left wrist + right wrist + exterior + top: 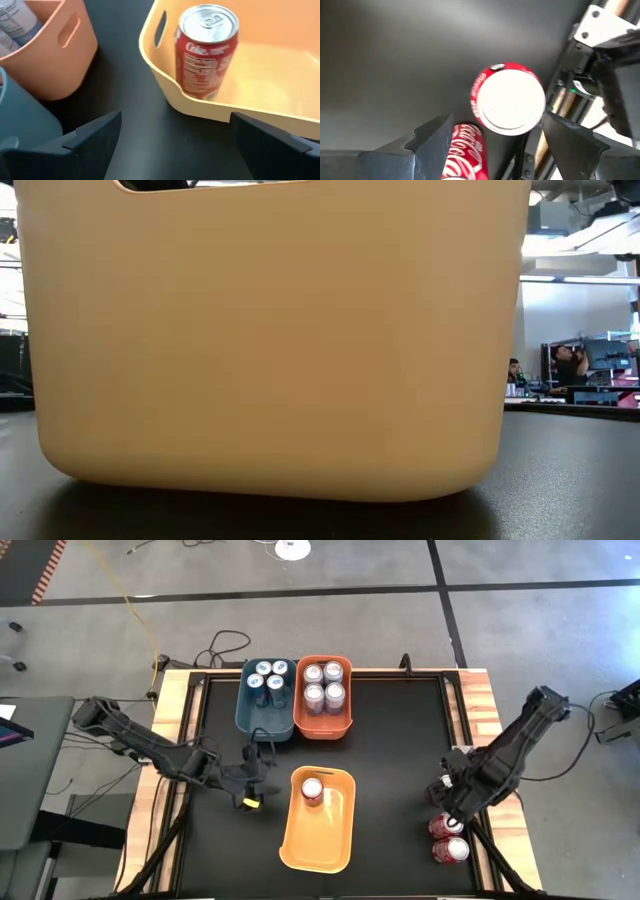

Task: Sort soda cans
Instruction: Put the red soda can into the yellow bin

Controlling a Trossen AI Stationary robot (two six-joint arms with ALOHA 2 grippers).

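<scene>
One red soda can stands upright at the far end of the yellow bin. Three more red cans stand on the black table by its right edge. Several blue cans sit in the blue bin, and several silver cans in the orange bin. My left gripper hangs open just left of the yellow bin, holding nothing. My right gripper is open above the red cans, pointing down, and touches none of them.
The yellow bin's wall fills the low view. The table's right rail and arm mount lie close beside the red cans. Bare black tabletop lies between the bins and the right arm. A person stands far off in the room.
</scene>
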